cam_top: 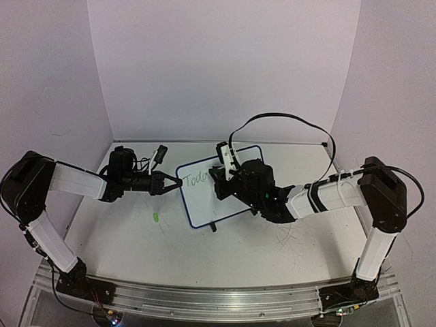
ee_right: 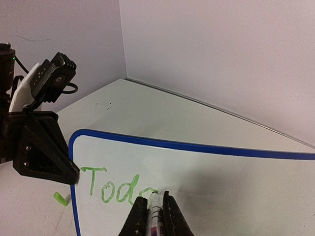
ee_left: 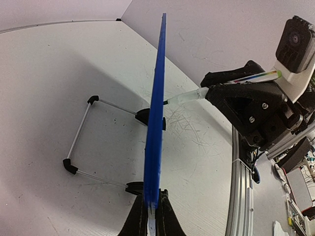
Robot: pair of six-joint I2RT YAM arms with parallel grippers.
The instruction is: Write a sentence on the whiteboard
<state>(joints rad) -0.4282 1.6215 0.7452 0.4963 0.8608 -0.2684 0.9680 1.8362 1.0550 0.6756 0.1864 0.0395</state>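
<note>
- Nearest the arm bases, on the left of the table (cam_top: 136,248), lies a small green piece (cam_top: 155,217). It is probably the marker's cap, and it sits apart from the board.
- The right gripper (ee_right: 154,200) has its fingers pressed together on a marker (ee_right: 153,212). The barrel is clamped between them and the tip touches the board face at the end of the newest stroke.
- The left gripper (ee_left: 150,199) pinches the board's left edge between its two fingers. In the left wrist view the blue frame sits right at the fingertips, so this arm is steadying the board from the side.
- The whiteboard (cam_top: 204,203) stands near upright in the middle of the table, between the two arms. It rests on its black feet (ee_left: 147,116) with a wire stand (ee_left: 81,132) behind, and its writing face is turned towards the right arm.
- The sentence (ee_right: 112,186) so far reads roughly "Tod" in green near the top left corner, with a further letter just begun. The step in hand is the first word, and most of the task lies ahead.
- As I judge it, the next move is to finish that letter with small strokes at light, even pressure, then carry the tip rightwards along the same line. The left grip must hold firm — a hard push on the face could tip or slide the board.
- Beyond the board rises the plain back wall (cam_top: 225,68).
</note>
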